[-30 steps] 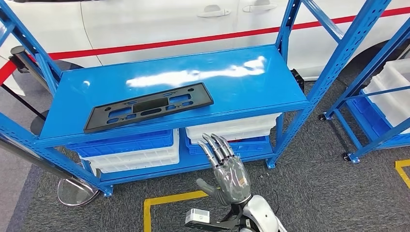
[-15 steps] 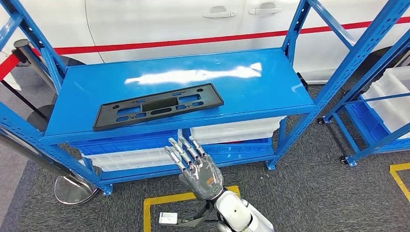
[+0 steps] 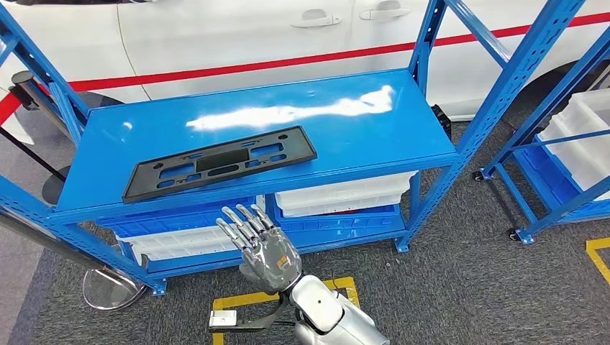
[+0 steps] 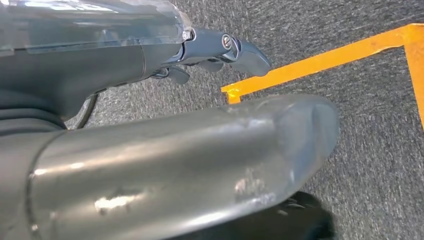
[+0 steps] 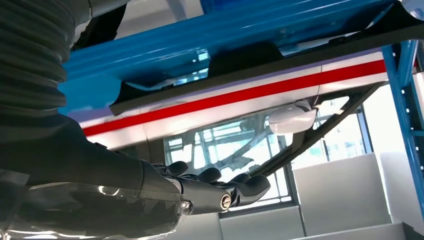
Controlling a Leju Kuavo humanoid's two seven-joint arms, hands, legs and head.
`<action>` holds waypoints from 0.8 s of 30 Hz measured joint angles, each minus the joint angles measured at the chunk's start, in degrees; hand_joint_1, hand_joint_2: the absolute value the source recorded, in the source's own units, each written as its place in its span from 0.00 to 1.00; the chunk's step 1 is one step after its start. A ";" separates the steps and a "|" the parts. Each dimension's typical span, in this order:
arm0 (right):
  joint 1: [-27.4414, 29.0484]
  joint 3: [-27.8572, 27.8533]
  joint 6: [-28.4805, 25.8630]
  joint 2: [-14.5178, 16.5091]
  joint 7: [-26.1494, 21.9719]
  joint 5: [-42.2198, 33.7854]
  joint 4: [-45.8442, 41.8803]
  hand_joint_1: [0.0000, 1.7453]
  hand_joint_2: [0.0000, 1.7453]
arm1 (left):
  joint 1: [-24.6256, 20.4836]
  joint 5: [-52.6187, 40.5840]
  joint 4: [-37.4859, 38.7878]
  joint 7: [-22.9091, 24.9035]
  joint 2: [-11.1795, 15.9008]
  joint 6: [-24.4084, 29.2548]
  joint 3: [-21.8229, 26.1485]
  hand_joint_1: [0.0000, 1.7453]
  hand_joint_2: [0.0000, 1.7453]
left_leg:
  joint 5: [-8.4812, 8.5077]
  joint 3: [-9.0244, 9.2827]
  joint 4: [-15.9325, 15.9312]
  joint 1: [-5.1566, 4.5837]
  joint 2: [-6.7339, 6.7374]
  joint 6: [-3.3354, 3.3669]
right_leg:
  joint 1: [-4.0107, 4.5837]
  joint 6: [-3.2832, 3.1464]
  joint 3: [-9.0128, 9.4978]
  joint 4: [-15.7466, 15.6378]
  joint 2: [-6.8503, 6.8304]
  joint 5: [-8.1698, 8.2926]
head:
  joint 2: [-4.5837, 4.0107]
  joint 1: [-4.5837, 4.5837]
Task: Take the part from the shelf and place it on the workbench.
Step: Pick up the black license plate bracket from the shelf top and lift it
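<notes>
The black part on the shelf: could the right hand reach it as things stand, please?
Probably yes. The right hand is open, just below the shelf's front edge, and the black part lies near that edge with nothing on or around it.

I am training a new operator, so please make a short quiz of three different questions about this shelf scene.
1. True or false: the right hand already grips the black part.
2. Where does the black part lie? A) on the carpet B) on the blue shelf top C) in a white bin
3. Fill in: behind the shelf stands a white car with a ___ stripe.

Key: 1 false, it is below the shelf edge, holding nothing; 2 B; 3 red.
</notes>
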 joint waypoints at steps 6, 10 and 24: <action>-1.29 -0.22 0.43 1.69 0.06 -0.60 0.68 0.00 1.00 | -0.11 -0.86 0.00 -0.03 0.80 -0.88 1.44 0.00 0.00 | 8.00 5.12 -12.63 -0.08 0.09 0.49 | 0.18 1.01 1.69 0.31 0.16 -1.70 | 0.00 -0.15; -1.85 -0.38 0.76 2.13 0.20 -0.61 0.74 0.00 1.00 | -0.22 -1.18 0.00 -0.05 0.85 -1.06 2.01 0.00 0.00 | 7.31 6.32 -14.42 -0.15 -0.10 2.05 | 0.37 2.23 1.98 1.00 0.16 -2.06 | 0.01 0.05; -2.34 -0.70 0.92 2.36 0.32 -0.65 1.29 0.00 1.00 | -0.34 -1.26 0.15 -0.04 0.69 -1.14 2.53 0.00 0.00 | 3.19 12.28 -15.26 -0.81 -0.16 2.25 | 1.93 -0.66 -4.80 0.73 0.16 3.50 | 0.01 -0.07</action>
